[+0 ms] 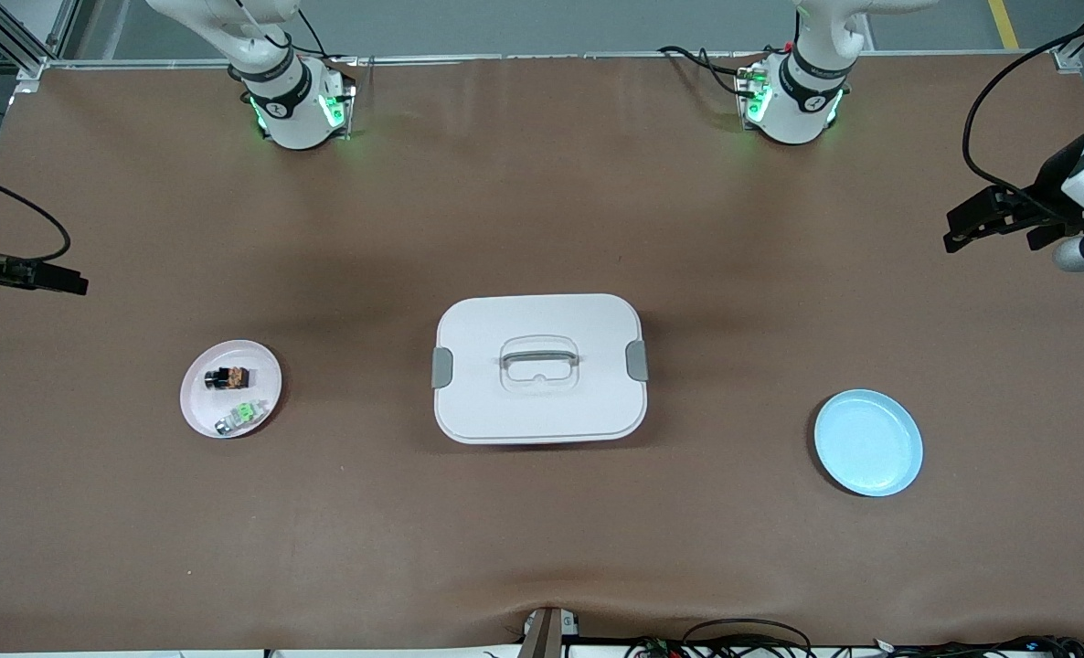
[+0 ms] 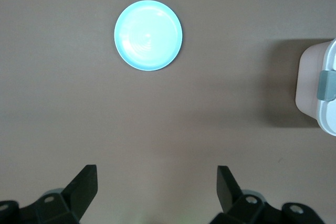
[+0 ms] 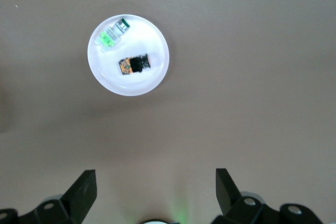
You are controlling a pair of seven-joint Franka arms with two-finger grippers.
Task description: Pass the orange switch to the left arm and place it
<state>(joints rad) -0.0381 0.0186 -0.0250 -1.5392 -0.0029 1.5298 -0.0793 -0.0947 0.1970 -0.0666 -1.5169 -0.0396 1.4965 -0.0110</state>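
The orange switch (image 1: 228, 376) lies on a small pale pink plate (image 1: 196, 402) toward the right arm's end of the table; it also shows in the right wrist view (image 3: 134, 64). The white box (image 1: 539, 367) stands mid-table with its lid on and grey latches; its edge shows in the left wrist view (image 2: 315, 87). My right gripper (image 3: 156, 182) is open and empty, high over bare table apart from the pink plate (image 3: 152, 77). My left gripper (image 2: 157, 182) is open and empty, high over bare table apart from a blue plate (image 2: 148, 35).
A green-and-silver component (image 1: 240, 416) lies on the pink plate beside the switch, nearer the front camera. The empty blue plate (image 1: 871, 443) sits toward the left arm's end. Dark hardware with cables juts in at both side edges of the front view.
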